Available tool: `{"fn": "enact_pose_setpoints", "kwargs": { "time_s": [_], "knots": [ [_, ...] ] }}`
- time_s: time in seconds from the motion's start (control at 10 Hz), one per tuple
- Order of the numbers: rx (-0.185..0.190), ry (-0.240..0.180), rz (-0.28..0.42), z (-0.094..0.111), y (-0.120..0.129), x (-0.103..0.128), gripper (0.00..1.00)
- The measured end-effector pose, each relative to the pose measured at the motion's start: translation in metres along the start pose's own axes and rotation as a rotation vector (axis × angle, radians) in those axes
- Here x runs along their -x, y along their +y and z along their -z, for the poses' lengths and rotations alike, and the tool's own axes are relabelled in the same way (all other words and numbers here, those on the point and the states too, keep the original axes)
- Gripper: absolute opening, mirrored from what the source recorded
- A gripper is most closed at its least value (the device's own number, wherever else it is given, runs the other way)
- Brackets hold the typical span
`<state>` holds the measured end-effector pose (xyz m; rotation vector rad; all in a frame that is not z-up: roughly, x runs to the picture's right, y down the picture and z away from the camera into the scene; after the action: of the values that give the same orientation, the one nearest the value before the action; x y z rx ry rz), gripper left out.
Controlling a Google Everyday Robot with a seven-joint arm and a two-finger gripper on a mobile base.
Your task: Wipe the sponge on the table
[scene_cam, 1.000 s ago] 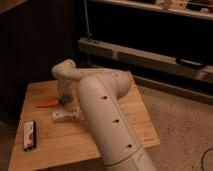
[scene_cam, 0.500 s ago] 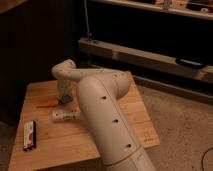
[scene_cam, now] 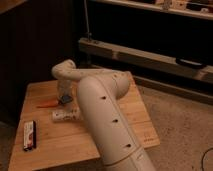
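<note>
Hanging over the table (scene_cam: 60,137), the claw (scene_cam: 63,95) half hides the sponge (scene_cam: 65,100); its grip cannot be told.

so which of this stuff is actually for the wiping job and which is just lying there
For the job:
- sponge, right at the gripper, which is down at the back left of the table
- table

Just lying about:
- thin orange-red item, beside the sponge
- white bottle, on its side
- black and white packet, front left
</note>
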<state>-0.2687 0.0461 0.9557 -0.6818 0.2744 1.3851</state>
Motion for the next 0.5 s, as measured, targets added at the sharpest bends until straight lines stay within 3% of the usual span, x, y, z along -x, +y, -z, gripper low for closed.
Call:
{"fn": "enact_pose_setpoints", "kwargs": {
  "time_s": [0.2,0.5],
  "knots": [
    [0.000,0.001,0.001,-0.0001,0.0000,-0.0004,0.54],
    [-0.001,0.000,0.000,-0.0002,-0.0003,-0.0003,0.34]
  ]
}}
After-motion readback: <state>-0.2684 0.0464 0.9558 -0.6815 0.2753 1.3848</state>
